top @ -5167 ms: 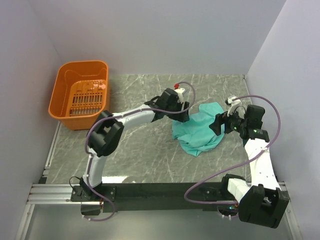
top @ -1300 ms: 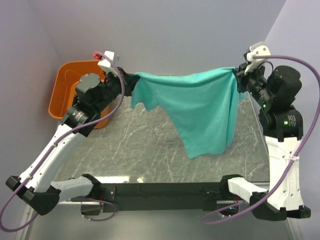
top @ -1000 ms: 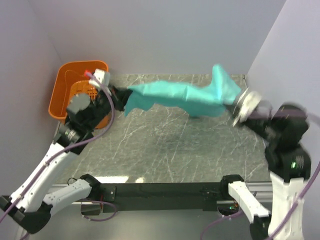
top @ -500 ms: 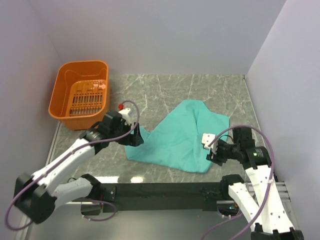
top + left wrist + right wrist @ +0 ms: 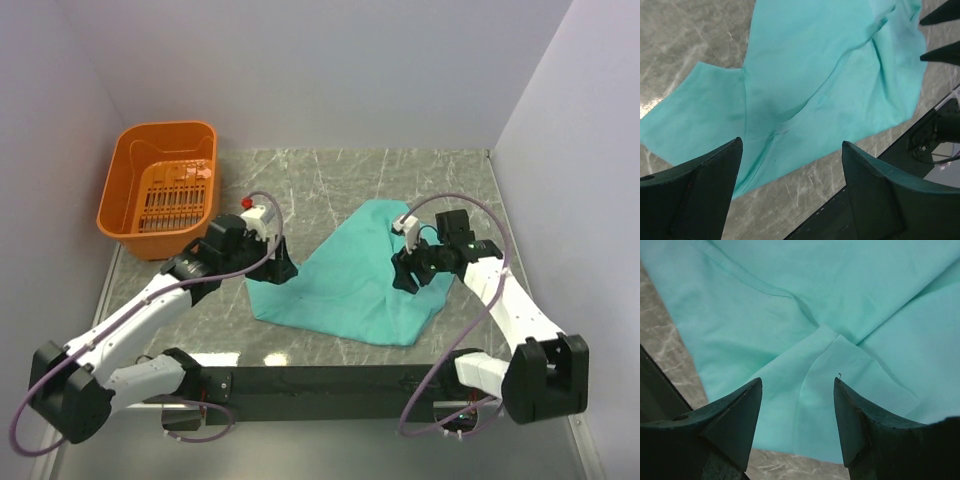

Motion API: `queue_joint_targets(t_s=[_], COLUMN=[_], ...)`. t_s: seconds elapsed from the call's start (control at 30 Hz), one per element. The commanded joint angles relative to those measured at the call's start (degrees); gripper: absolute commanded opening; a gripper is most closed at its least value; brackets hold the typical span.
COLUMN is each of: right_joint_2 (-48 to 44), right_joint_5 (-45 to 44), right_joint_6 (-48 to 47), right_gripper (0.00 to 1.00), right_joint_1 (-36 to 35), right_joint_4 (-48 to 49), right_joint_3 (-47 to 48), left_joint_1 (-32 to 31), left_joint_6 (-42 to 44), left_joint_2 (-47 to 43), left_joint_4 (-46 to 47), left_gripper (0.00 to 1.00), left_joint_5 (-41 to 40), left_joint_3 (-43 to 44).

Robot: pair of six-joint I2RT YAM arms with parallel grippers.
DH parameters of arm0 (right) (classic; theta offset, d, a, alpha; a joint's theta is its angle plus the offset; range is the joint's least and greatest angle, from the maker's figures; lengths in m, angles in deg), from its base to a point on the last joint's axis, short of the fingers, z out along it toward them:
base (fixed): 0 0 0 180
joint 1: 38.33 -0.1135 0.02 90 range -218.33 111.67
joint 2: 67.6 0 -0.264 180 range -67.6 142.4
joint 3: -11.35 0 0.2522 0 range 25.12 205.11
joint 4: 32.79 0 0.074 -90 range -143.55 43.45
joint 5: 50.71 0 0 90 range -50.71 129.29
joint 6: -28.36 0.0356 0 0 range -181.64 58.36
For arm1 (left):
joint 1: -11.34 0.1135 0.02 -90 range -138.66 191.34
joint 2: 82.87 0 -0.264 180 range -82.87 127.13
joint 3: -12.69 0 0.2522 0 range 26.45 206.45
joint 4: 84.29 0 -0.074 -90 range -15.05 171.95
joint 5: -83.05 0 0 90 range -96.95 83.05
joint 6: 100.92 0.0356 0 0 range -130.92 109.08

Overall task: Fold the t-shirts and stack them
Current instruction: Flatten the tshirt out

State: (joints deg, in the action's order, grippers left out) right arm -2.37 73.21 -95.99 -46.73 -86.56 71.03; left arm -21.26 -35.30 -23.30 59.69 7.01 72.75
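Top external view: my left gripper (image 5: 279, 269) and right gripper (image 5: 405, 277) hover with jaws spread apart, gripping nothing, over opposite sides of the teal t-shirt (image 5: 345, 290), which lies creased on the marble-patterned table (image 5: 330, 180). The orange basket (image 5: 165, 130) stands well apart at far left, slotted floor showing.

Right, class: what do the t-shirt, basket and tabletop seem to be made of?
The t-shirt: thin matte fabric, probably cotton; soft creases, stitched seams. The basket: smooth orange plastic, with moulded slots. The tabletop: grey, veined, marble-look surface; stone or laminate, can't tell.
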Motion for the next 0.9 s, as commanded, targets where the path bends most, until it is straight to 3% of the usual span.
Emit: queue_joint_targets(t_s=[0.0, 0.27, 0.53, 0.87], right_joint_2=[2.8, 15.8, 20.8, 24.0], right_joint_5=[-4.2, -4.1, -2.4, -3.9], right_joint_6=[3.9, 1.2, -1.9, -2.7], right_gripper=[0.66, 0.67, 0.67, 0.61], right_joint_1=[-0.6, -0.8, -2.4, -3.5], right_joint_4=[5.6, 2.8, 0.5, 0.6], right_joint_3=[2.7, 11.2, 11.3, 11.0], left_joint_1=[-1.7, -6.4, -8.2, -9.8], left_joint_6=[1.9, 4.7, 4.8, 4.6], left_joint_2=[3.4, 12.7, 19.3, 26.2], left_joint_4=[4.7, -1.3, -3.5, -5.8], left_gripper=[0.85, 0.84, 0.83, 0.64], left_joint_5=[-0.2, -7.7, -10.5, -9.2], left_joint_3=[1.3, 3.5, 5.2, 9.8])
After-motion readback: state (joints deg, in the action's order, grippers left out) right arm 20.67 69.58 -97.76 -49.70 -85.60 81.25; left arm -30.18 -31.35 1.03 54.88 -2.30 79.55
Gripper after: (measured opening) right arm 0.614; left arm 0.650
